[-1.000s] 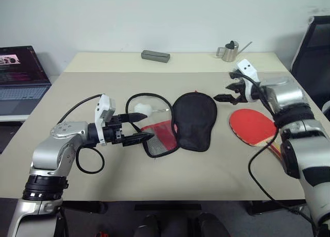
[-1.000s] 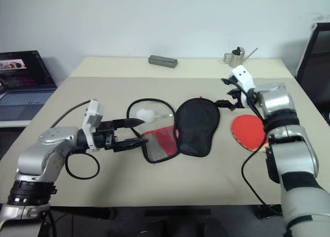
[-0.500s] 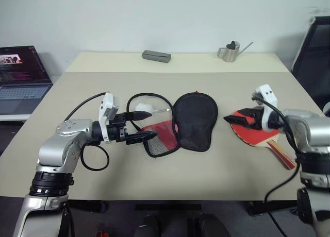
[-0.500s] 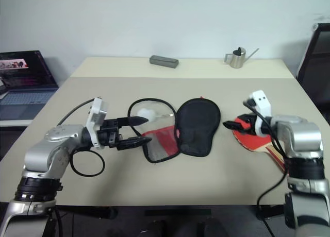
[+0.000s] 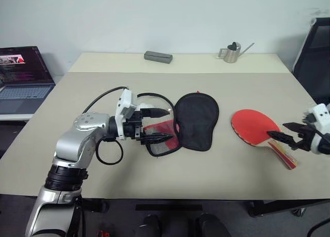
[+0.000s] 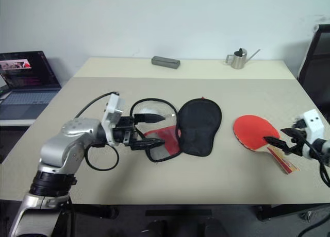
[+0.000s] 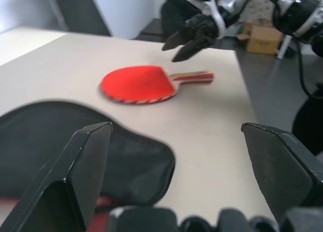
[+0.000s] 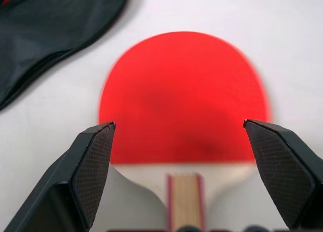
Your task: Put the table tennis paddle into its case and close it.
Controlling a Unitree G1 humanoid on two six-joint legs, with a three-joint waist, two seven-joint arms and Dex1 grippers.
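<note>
One table tennis paddle [image 5: 254,127], one case [image 5: 193,121]. My left gripper [image 5: 159,125] and right gripper [image 5: 281,133] are spread, empty. My right wrist view resolves the paddle's handle stripes.

Table tennis paddle [image 8: 182,97]: smooth matt red rubber face, light wood at the neck and handle with red stripes. Case [image 5: 195,119], just beside the paddle: black matt woven cloth; its other half looks like red fabric with a mesh panel, hard to tell. Table [image 5: 206,165] under both: matt beige, smooth. Watering can [image 5: 229,52] beyond the paddle: shiny metal. Gripper fingertips [image 8: 93,166]: black, finely textured plastic or rubber.
</note>
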